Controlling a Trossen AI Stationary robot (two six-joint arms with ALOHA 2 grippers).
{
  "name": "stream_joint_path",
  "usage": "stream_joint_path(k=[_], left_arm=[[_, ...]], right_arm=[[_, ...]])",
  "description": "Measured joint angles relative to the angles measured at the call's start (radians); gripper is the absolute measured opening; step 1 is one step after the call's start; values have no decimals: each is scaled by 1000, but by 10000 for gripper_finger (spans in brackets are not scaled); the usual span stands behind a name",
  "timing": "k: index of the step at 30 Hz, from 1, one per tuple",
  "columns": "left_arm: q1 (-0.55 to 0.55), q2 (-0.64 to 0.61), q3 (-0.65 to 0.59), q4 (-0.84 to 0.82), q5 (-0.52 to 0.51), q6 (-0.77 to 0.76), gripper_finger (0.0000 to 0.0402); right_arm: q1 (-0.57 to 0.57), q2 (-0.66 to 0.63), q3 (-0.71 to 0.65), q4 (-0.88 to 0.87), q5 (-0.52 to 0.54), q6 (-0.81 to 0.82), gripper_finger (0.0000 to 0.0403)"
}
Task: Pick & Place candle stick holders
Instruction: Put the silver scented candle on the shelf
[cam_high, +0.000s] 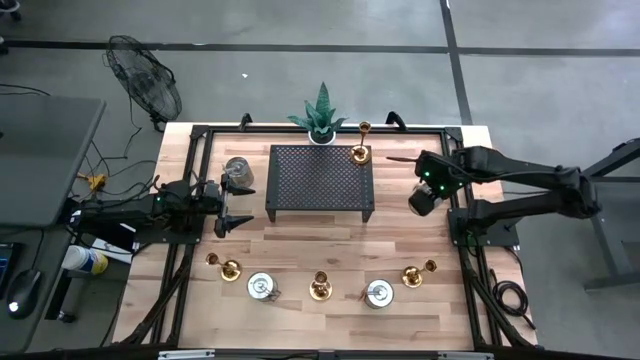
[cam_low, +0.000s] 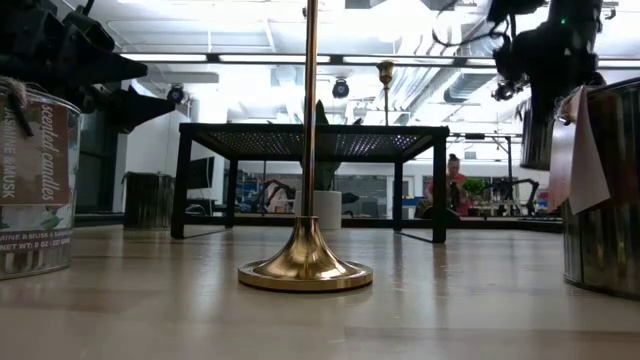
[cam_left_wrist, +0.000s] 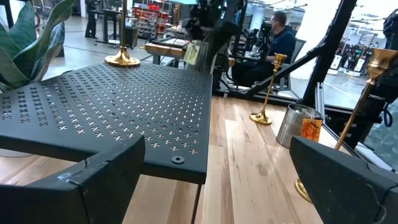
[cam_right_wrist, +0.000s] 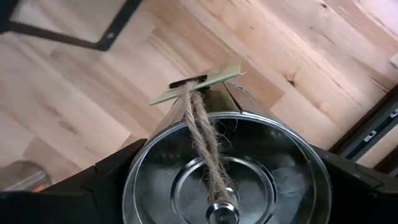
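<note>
My right gripper (cam_high: 422, 198) hangs to the right of the black rack (cam_high: 320, 180), shut on a round silvery holder (cam_right_wrist: 224, 168) that has a lid, twine and a paper tag. My left gripper (cam_high: 232, 205) stands open and level at the rack's left side, with nothing between its fingers (cam_left_wrist: 93, 180); a silvery holder (cam_high: 238, 170) stands beside it. One brass holder (cam_high: 360, 152) stands on its round base at the rack's far right corner. Three brass holders (cam_high: 320, 288) and two silvery ones (cam_high: 262, 287) stand along the near edge. My right gripper pinches the silvery holder by its round side wall (cam_right_wrist: 134, 180), one finger (cam_right_wrist: 106, 177) on each side of it. The fingers come from above, pointing steeply down. The holder sits upright with its lid up, lifted clear of the table.
A spiky green plant (cam_high: 320, 115) in a white pot stands behind the rack. The rack's top is bare except for the brass holder. Bare wood lies between the rack and the near row of holders. A fan (cam_high: 145, 75) stands off the table's far left.
</note>
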Motion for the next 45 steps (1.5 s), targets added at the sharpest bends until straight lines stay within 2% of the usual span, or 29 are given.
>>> stream_joint_path(k=[7, 20, 31, 45], left_arm=[[0, 0, -1, 0, 0, 0, 392], [0, 0, -1, 0, 0, 0, 392], [0, 0, 0, 0, 0, 0, 392], [0, 0, 0, 0, 0, 0, 392]], right_arm=[[56, 72, 139, -62, 1, -20, 349], [115, 296, 432, -117, 6, -9, 348], [168, 456, 657, -124, -51, -27, 348], [167, 713, 954, -128, -49, -301, 348]])
